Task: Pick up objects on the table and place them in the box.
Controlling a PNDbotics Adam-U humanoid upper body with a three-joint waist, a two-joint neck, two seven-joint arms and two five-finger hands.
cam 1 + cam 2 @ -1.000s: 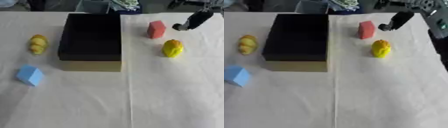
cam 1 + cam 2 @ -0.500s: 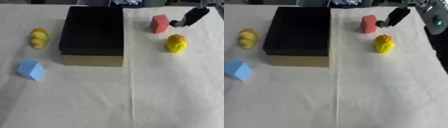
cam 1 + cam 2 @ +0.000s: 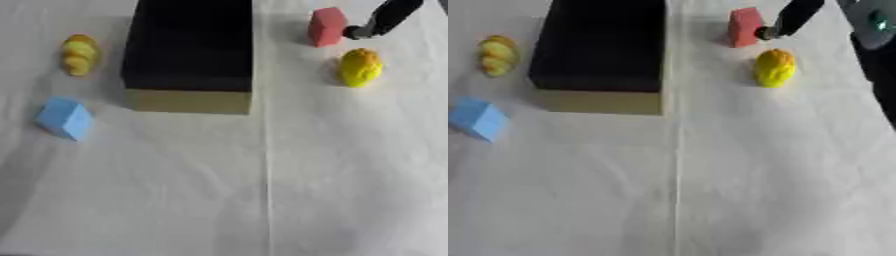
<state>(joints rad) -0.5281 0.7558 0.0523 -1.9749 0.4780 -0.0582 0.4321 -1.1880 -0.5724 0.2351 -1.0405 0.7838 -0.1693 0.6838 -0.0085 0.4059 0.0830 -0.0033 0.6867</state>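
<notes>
R hand comes in beside the red block, right of the black box on the worktop; can't tell how its fingers sit. Yellow toy near the block, yellow lumpy thing and blue block left of box.

So the box sits far-middle on the table. Left of it there's a lumpy fruit thing, with a block nearer. Right of the box: another block, a rounded thing just nearer, and the right hand beside that block.
</notes>
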